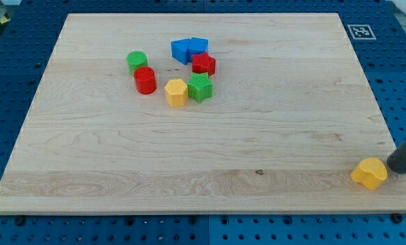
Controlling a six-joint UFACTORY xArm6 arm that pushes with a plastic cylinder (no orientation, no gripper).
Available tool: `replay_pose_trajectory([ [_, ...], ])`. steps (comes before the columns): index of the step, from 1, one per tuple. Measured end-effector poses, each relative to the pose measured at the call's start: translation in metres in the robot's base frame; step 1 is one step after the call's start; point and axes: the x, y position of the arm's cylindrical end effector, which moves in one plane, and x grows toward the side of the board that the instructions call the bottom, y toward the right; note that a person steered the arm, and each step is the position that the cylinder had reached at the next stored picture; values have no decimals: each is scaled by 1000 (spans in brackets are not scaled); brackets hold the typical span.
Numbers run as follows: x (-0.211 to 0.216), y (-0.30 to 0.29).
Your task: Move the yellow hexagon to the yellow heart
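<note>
The wooden table (209,150) carries a cluster near the view's top: green cylinder (137,61), red cylinder (145,80), yellow hexagon (176,92), green star (200,88), red star (203,64), two blue blocks (188,49). A yellow heart (369,173) lies at the bottom right corner.

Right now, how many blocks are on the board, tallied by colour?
Yellow: 2, the yellow hexagon and the yellow heart
Green: 2, the green cylinder and the green star
Red: 2, the red cylinder and the red star
Blue: 2, the left blue block and the right blue block
Total: 8
</note>
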Motion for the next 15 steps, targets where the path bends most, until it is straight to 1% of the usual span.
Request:
replay_pose_trajectory([
  [1,-34,-30],
  [2,-55,-84],
  [4,-62,-197],
  [6,-73,-291],
  [7,-88,-327],
  [9,-128,-374],
  [10,-157,-378],
  [11,-174,-360],
  [12,-175,-324],
  [13,-169,-328],
  [14,-168,-361],
  [15,-154,-378],
])
